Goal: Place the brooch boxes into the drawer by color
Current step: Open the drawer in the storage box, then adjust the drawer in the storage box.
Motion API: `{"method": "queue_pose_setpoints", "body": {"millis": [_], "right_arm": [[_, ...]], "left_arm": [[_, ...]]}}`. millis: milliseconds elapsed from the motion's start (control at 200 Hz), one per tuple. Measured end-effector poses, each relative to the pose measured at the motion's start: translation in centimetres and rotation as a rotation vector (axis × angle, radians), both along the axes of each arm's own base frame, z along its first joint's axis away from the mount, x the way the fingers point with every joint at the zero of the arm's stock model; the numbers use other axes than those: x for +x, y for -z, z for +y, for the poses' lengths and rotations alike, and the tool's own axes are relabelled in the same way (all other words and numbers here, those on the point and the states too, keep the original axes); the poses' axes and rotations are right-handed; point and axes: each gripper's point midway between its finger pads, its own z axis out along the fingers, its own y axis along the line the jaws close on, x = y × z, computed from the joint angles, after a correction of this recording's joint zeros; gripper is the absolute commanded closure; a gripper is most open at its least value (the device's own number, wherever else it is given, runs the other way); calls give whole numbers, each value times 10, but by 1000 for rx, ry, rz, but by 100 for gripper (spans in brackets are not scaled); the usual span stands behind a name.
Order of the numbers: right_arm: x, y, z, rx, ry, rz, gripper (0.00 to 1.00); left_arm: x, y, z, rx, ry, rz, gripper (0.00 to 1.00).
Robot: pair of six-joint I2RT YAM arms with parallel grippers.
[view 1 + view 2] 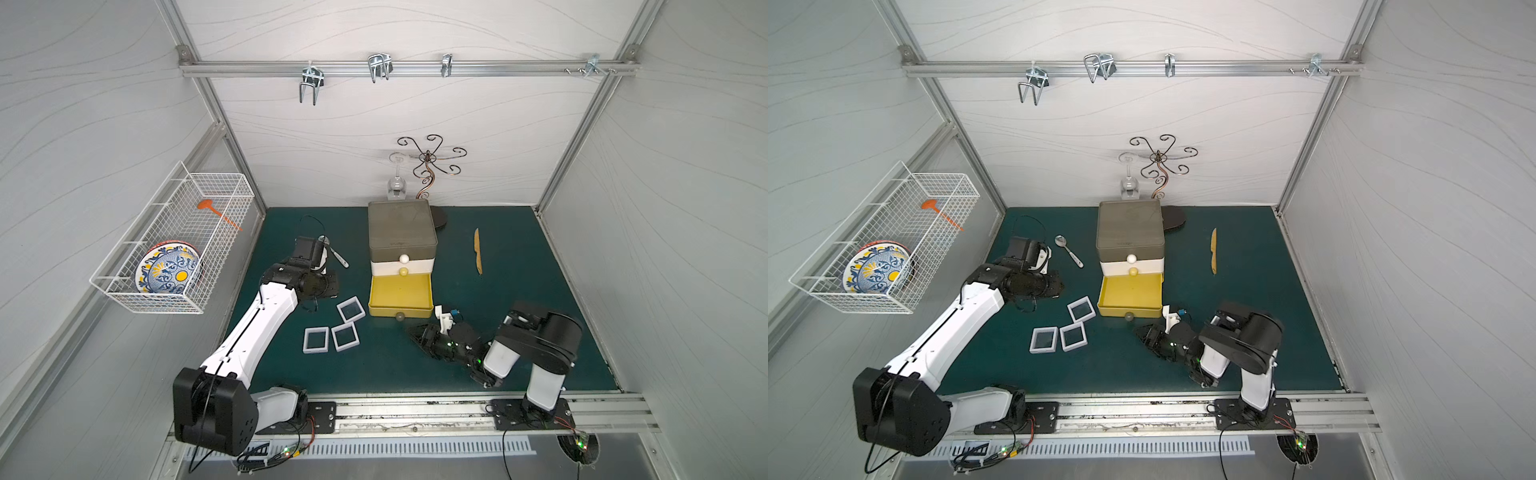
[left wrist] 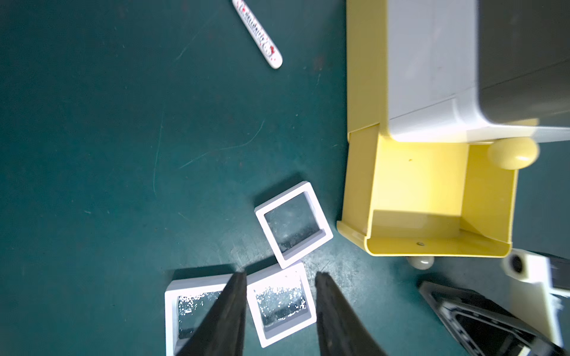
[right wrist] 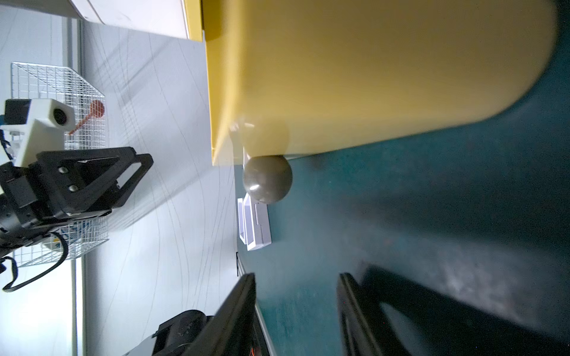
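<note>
Three white brooch boxes (image 1: 351,309) (image 1: 345,336) (image 1: 316,339) lie flat on the green mat, left of the drawer (image 1: 401,230). Its yellow bottom tier (image 1: 399,309) is pulled out and holds nothing; the white and olive-grey tiers are shut. My left gripper (image 2: 280,274) hangs open above the boxes, with the middle box (image 2: 282,303) showing between its fingers, untouched. My right gripper (image 3: 296,276) lies low on the mat, open and empty, a short way back from the yellow tier's grey knob (image 3: 267,178). In both top views it sits right of that knob (image 1: 1128,316).
A spoon (image 1: 1069,250) lies left of the drawer and a wooden knife (image 1: 478,251) to its right. A wine glass (image 1: 397,183) and a scrolled metal stand (image 1: 430,166) rise behind it. A wire basket (image 1: 174,241) with a patterned plate hangs on the left wall.
</note>
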Motion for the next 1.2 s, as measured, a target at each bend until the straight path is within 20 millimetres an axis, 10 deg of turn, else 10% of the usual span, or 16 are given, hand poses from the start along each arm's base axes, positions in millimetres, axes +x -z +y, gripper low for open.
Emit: {"method": "queue_pose_setpoints", "body": {"millis": [140,265,410,545,790,1201], "right_arm": [[2,-54,-8,-34,0,-113,38],[16,-140,-28,-79,46,-316,36],[72,-196,-89,-234,187,-430,36],[101,-164,-106,-457,123,-345,36],[88,-67,-91,-671,-150,-108,40],[91,-43,-49,-755,-283,-118,49]], "left_arm": [[-2,14,4,8,-20,63,59],[-3,24,7,9,-33,108,59],[-3,30,6,4,-38,141,59],[0,29,6,4,-40,143,59],[-3,30,9,11,-46,159,58],[-5,31,9,13,-45,167,58]]}}
